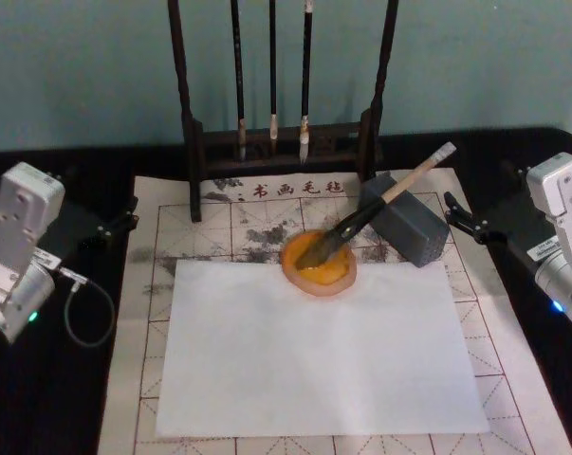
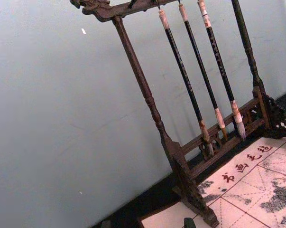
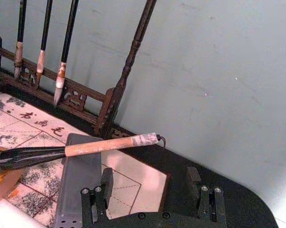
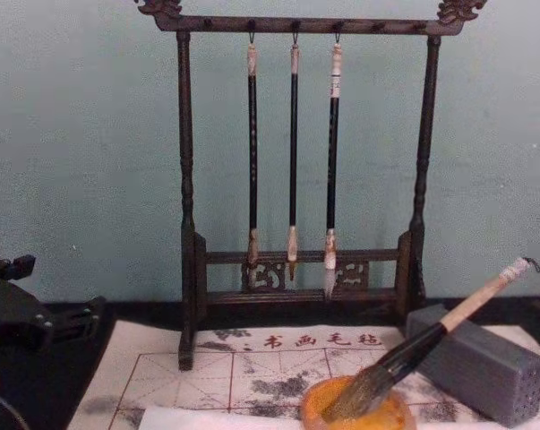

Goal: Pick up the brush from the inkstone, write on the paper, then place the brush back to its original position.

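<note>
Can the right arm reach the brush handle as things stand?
Probably yes: the brush leans its handle over the grey block toward the right gripper, jaws open, nothing between. Left gripper parked far left.

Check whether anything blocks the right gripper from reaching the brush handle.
Nothing visible does. The open right gripper faces the brush handle directly; the grey block only props it from below. The left gripper sits parked at the left.

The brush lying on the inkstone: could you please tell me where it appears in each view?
Head view: brush centre right, tuft in the inkstone, handle on the block.
Chest view: brush lower right, slanting up.
Right wrist view: brush across the lower left.
Left wrist view: faces the rack.
Shared landmark: the rack.
</note>
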Tool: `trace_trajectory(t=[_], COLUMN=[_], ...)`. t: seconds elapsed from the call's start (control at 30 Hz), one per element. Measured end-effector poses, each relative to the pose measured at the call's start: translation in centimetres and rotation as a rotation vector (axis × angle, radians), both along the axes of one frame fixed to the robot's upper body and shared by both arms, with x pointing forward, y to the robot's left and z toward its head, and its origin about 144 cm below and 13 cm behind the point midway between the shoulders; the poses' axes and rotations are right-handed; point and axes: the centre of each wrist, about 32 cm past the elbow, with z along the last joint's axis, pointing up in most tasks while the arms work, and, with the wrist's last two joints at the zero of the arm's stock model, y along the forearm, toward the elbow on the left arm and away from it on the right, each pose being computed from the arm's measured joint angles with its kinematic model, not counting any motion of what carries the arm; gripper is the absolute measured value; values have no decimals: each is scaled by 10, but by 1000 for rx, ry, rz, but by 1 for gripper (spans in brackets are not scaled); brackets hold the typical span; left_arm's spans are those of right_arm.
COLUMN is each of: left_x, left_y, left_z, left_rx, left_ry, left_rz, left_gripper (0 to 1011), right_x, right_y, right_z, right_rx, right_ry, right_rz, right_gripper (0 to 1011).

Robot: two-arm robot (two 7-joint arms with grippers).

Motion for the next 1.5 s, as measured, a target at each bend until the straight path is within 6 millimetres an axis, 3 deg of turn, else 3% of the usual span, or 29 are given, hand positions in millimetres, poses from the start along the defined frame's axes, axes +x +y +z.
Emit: trace_trajectory(t=[1.5], left_x=[0], left_y=[0], left_z=[0], left_rx=[0], left_ry=[0], left_rz=[0], left_gripper=[1001], right_x=[0], right_y=[0], right_z=[0], right_rx=[1], right_ry=[3], right_rz=[9], right_gripper=[1002])
